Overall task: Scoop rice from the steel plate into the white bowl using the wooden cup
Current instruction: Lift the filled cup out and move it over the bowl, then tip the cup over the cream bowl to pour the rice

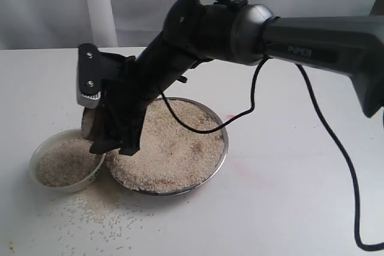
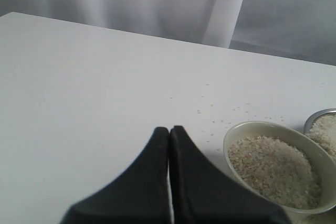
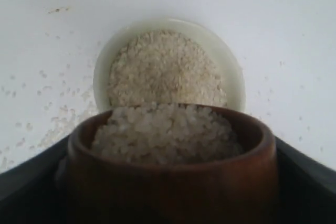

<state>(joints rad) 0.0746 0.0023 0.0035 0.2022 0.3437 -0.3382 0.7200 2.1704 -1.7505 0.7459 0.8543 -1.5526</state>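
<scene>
Right wrist view: the fingers [image 3: 307, 174] of the right gripper [image 3: 170, 192] are shown clamped on either side of the wooden cup [image 3: 170, 177]; the cup is carried mouth up, so far as can be judged, and is filled to its brim with rice [image 3: 165, 129]; the white bowl [image 3: 169, 22] is seen directly ahead of the cup's far lip, in line with the fingers, and is itself already well heaped. The coming move is judged to turn on this alignment: a forward tip over the far lip should send the grains into the bowl; any sideways offset would be paid for on the table [image 1: 288, 208], where loose grains [image 1: 90, 220] are scattered around the bowl.

Exterior view: the right arm is reached across the middle; its gripper is held over the place where the bowl adjoins the steel plate [image 1: 225, 148]; the bowl is set just beside the plate, on its left; contact between the rims is hidden by the gripper; much rice is left on the plate.

Left wrist view: the left gripper [image 2: 169, 135] is shown with fingers pressed together and empty, near the bowl; the pour is judged to belong to the right arm alone.
</scene>
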